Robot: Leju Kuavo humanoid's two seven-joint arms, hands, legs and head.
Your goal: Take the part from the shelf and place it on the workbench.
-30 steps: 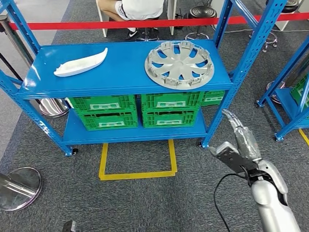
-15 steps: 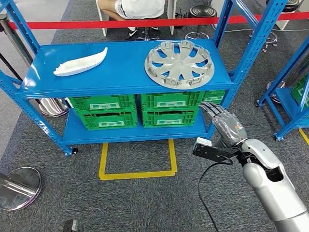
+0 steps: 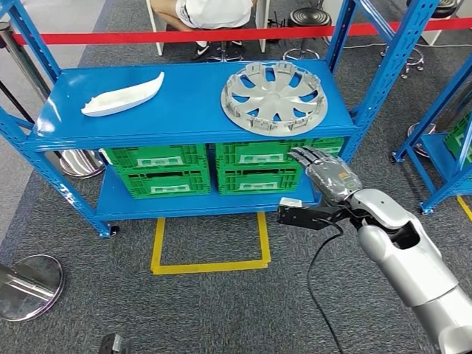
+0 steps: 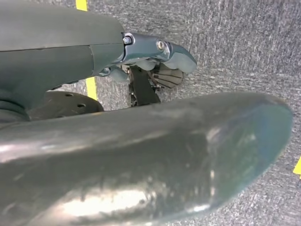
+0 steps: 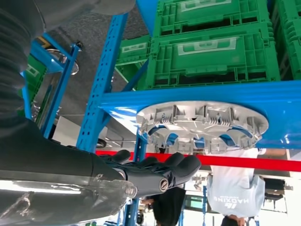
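Head view, right arm: the silver right arm [image 3: 411, 258] comes in from 5 o'clock and reaches up toward the middle.
Right hand: the right hand [image 3: 325, 177] is flat, palm down, fingers stretched out and a little apart, holding nothing. It hangs in front of the shelf, below the top board, and touches nothing.
Right wrist view: the dark fingers [image 5: 177, 169] point at the wheel cover [image 5: 202, 125], with a gap between them.
Left hand: the left wrist view shows the left hand [image 4: 156, 52] low over the grey carpet. I cannot tell if its fingers are apart or together.
Floor: a yellow tape square [image 3: 210, 247] is stuck on the carpet at 6 o'clock, just in front of the shelf.
Shelf: the blue shelf [image 3: 189, 103] stands in the middle, with two boards.
Bottom board: green crates [image 3: 158, 171] sit side by side under the top board.
Task thing: the wheel cover [image 3: 273, 97] is round and silver. It lies flat on the top board at about 1 o'clock, above the right hand.
White part: a long white part [image 3: 122, 96] lies on the top board at 11 o'clock, well apart from the wheel cover.
Far back: a red tape line [image 3: 167, 35] runs across at 12 o'clock, and a person in a white shirt [image 3: 217, 13] sits behind it.
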